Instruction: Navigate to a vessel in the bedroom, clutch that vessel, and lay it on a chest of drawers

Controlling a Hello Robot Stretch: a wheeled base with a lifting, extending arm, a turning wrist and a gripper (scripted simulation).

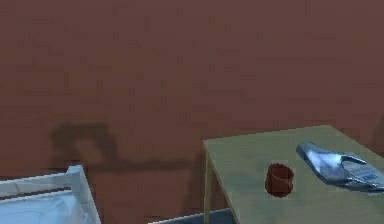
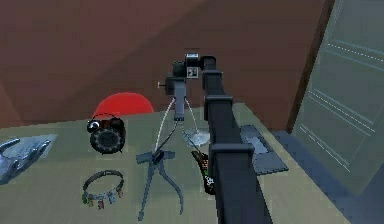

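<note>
Vessel, as we read it, is the small dark red cup [image 1: 279,180] standing upright on the olive-green wooden table [image 1: 240,160]. It sits toward the table's near edge, just beside the silvery-grey glove [image 1: 340,167] that lies by the right edge.

We judge the driving largely done, since the robot sits close against this table (a white slatted bed frame [image 1: 45,195] at the forward view's lower left fits a bedroom).

In the arm side view the dark square arm [image 2: 225,140] reaches out across the tabletop. The gripper [image 2: 177,122] shows toward the far edge with clutter around it: a black round alarm clock [image 2: 107,136], a beaded bracelet [image 2: 104,187] and a grey two-legged metal compass [image 2: 152,175]. With those things lying at and behind the fingers, we cannot tell whether they grip anything, nor how they stand.

A red domed shape [image 2: 122,104] rises at the far edge; we cannot tell what it is.

So the clutch is unconfirmed, and laying the cup on a chest of drawers is left to do.
</note>
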